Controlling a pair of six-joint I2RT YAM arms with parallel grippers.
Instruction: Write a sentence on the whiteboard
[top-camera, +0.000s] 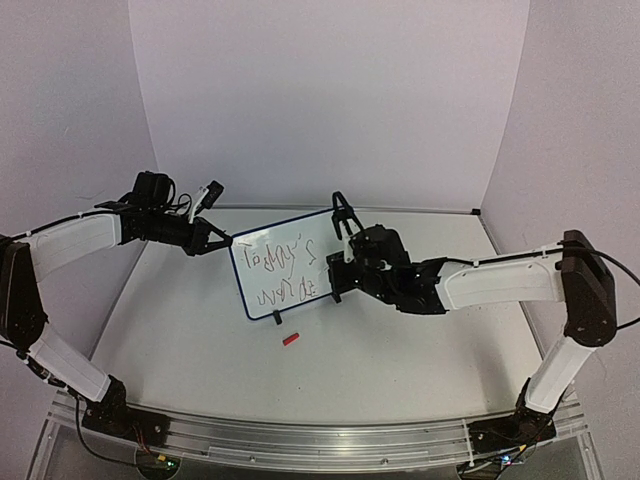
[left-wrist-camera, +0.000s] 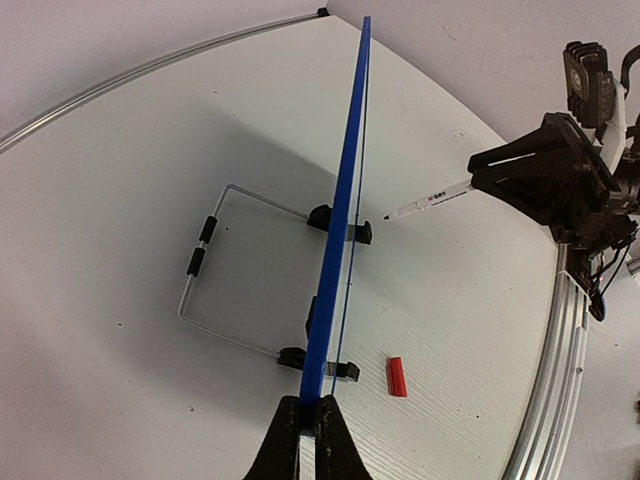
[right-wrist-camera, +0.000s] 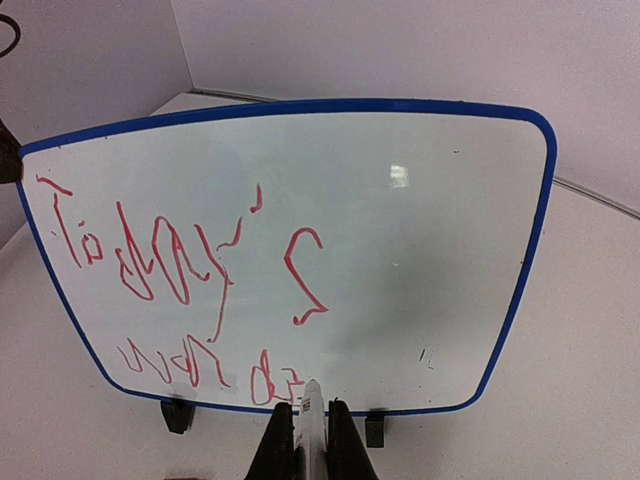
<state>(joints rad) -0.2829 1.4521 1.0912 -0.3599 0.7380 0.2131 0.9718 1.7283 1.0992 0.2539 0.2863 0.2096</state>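
The whiteboard (top-camera: 283, 262) stands upright on the table, propped on a wire stand (left-wrist-camera: 214, 272). My left gripper (top-camera: 221, 243) is shut on its upper left edge; in the left wrist view the blue frame (left-wrist-camera: 343, 210) runs edge-on out of the shut left gripper (left-wrist-camera: 308, 432). The sentence (right-wrist-camera: 180, 265) is red scrawl in two rows, upright in the right wrist view, on the whiteboard (right-wrist-camera: 430, 250). My right gripper (right-wrist-camera: 311, 440) is shut on a white marker (right-wrist-camera: 312, 405) whose tip is just off the board, near the end of the lower row. From above, the right gripper (top-camera: 337, 283) sits at the board's right lower part.
A red marker cap (top-camera: 291, 339) lies on the table in front of the board, also seen as the cap (left-wrist-camera: 396, 376) beside a black foot (left-wrist-camera: 345, 370). Walls enclose the back and sides. A metal rail (top-camera: 300, 440) runs along the near edge.
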